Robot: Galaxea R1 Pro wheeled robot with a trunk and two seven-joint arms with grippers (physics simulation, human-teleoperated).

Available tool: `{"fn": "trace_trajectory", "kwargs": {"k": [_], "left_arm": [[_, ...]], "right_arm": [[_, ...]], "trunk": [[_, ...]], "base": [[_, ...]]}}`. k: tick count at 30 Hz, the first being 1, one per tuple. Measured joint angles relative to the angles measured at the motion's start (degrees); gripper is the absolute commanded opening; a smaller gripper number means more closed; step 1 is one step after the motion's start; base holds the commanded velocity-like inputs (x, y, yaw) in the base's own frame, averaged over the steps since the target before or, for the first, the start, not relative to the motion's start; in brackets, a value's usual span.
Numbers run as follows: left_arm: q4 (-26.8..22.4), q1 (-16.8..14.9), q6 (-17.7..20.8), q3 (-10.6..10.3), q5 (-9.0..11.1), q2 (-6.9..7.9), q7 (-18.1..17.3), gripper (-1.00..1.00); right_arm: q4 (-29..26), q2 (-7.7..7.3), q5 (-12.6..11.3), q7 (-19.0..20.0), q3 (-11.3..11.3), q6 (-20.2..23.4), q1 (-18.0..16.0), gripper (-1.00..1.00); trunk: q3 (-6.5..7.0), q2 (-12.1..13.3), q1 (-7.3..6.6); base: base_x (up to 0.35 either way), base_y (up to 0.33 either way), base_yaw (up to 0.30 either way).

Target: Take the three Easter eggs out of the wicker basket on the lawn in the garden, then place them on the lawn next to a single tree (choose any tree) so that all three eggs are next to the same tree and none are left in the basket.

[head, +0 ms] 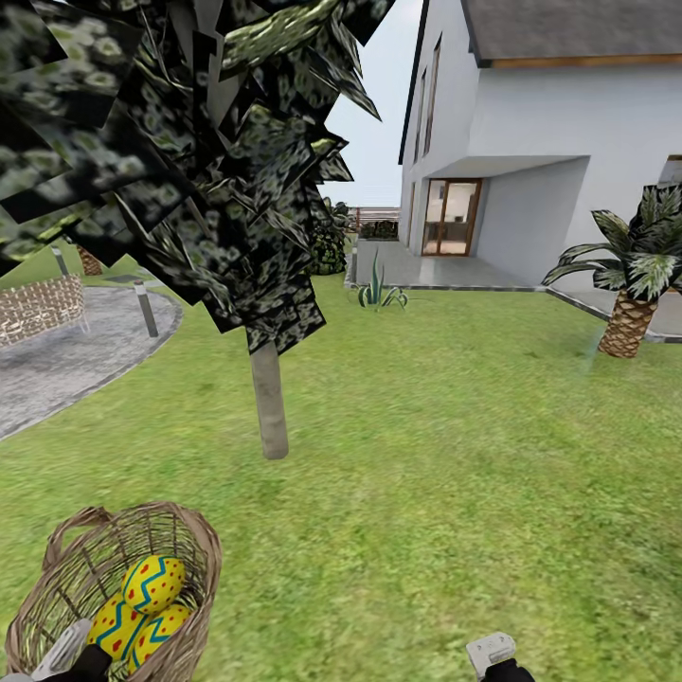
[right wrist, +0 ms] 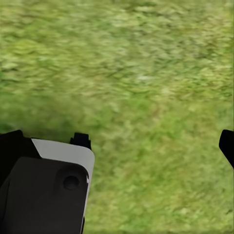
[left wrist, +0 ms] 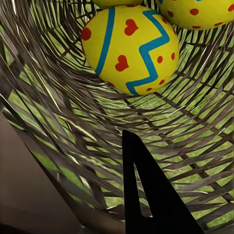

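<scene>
The wicker basket stands on the lawn at the lower left of the head view. Three Easter eggs lie in it, yellow with blue zigzags and red marks; the top egg rests on the other two. My left gripper reaches in over the near rim. The left wrist view looks inside the basket, where one egg lies just ahead of the open left gripper, untouched. The tree rises a short way beyond the basket. My right gripper hangs open over grass.
A grey paved round area with a post lies at the left. A short palm stands at the right, and the white house with its patio is behind. A spiky plant grows near the patio.
</scene>
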Motion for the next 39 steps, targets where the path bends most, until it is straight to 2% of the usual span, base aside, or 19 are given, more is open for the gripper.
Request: {"fn": "trace_trajectory", "kwargs": {"k": [39], "left_arm": [[0.0, 0.0, 0.0, -0.3, 0.1, -0.26, 0.0, -1.0]], "right_arm": [[0.0, 0.0, 0.0, 0.0, 0.0, 0.0, 0.0, 1.0]], "trunk": [[-7.03, -15.7, 8.58]], "base": [[0.0, 0.0, 0.0]]}}
